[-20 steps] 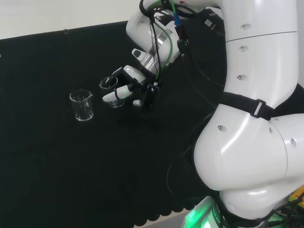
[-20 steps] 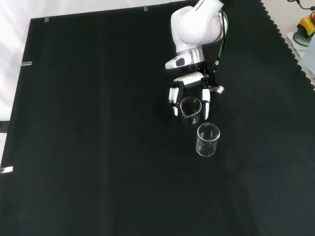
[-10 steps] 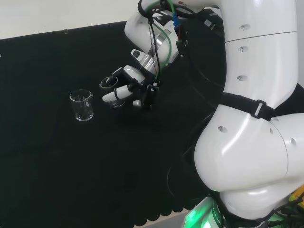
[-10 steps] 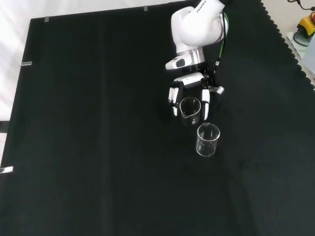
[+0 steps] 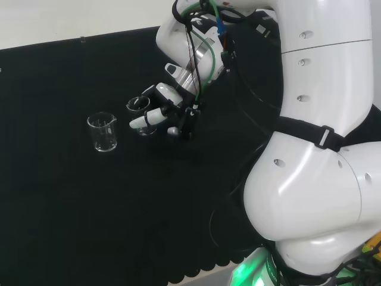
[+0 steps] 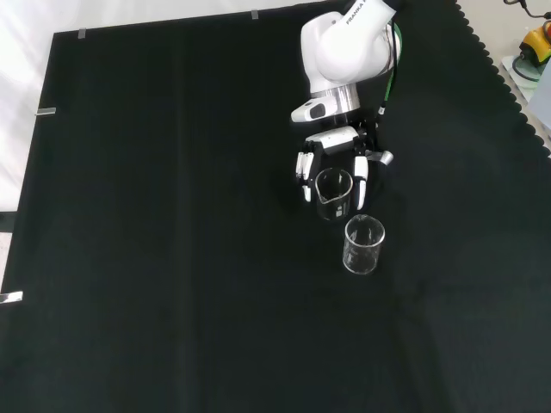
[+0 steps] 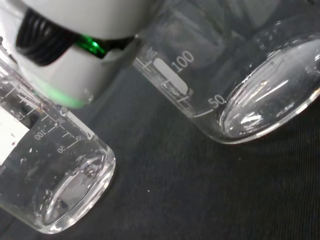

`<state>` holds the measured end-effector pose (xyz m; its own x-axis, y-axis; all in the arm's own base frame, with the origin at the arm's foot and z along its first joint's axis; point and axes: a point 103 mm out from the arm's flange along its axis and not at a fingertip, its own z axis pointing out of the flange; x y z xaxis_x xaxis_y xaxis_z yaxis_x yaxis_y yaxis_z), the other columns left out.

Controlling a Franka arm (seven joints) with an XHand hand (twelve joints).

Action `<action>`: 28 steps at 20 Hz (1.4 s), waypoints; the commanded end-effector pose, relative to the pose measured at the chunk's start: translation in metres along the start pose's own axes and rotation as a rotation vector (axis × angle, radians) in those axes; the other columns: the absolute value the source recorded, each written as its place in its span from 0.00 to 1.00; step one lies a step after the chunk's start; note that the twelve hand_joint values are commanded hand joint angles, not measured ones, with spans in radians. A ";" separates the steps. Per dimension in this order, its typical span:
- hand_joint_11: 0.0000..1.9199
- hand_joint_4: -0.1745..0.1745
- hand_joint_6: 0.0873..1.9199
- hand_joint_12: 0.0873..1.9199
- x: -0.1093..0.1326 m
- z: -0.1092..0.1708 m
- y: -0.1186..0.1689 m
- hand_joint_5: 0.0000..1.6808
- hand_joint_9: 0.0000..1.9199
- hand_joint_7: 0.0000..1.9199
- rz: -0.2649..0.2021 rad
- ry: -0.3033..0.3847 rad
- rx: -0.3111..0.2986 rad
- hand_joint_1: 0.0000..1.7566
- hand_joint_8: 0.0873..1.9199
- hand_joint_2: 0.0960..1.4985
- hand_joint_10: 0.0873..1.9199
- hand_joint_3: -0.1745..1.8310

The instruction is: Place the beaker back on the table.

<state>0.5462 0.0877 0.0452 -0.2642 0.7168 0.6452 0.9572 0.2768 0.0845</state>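
A small clear glass beaker (image 6: 333, 194) is held between the hand's straight fingers (image 6: 303, 176). The hand (image 6: 332, 140) reaches in from the top of the front view, with fingers on both sides of the beaker and the thumb (image 6: 384, 157) spread away from it. In the head view the same beaker (image 5: 137, 106) sits just left of the hand (image 5: 164, 107). The wrist view shows a graduated beaker (image 7: 235, 85) close by, held by the hand.
A second clear beaker (image 6: 363, 244) stands upright just in front of the first in the front view, and at the left in the head view (image 5: 102, 132). The wrist view shows this other beaker (image 7: 55, 175) too. The arm's white links (image 5: 321, 149) rise at the head view's right.
The hand and wrist have shifted very slightly together with the beaker they hold. The second beaker stays where it was.
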 end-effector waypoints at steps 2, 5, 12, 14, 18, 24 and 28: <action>0.57 0.00 0.18 0.39 -0.001 -0.001 -0.003 0.78 0.74 0.70 -0.012 0.001 0.007 0.81 0.21 0.55 0.07 0.17; 0.57 0.00 0.22 0.40 -0.001 -0.001 -0.005 0.75 0.70 0.68 -0.014 0.000 0.007 0.81 0.25 0.60 0.15 0.12; 0.57 0.00 0.26 0.41 -0.005 -0.005 -0.008 0.73 0.74 0.67 -0.021 -0.005 0.004 0.76 0.26 0.63 0.16 0.10; 0.58 0.00 0.27 0.41 -0.003 -0.004 -0.008 0.73 0.77 0.67 -0.029 -0.018 0.011 0.75 0.26 0.63 0.12 0.11; 0.56 0.00 0.28 0.43 0.001 -0.002 -0.009 0.72 0.78 0.66 -0.047 -0.052 0.021 0.74 0.27 0.63 0.08 0.11; 0.40 0.38 0.36 0.54 0.002 -0.004 -0.009 0.52 0.74 0.69 -0.046 -0.076 0.029 0.65 0.15 0.27 0.03 0.52; 0.34 0.38 0.38 0.59 0.001 -0.006 -0.010 0.48 0.70 0.65 -0.041 -0.086 0.028 0.63 0.19 0.20 0.03 0.59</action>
<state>0.5369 0.0836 0.0487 -0.3156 0.7504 0.5808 0.9409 0.3266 0.0893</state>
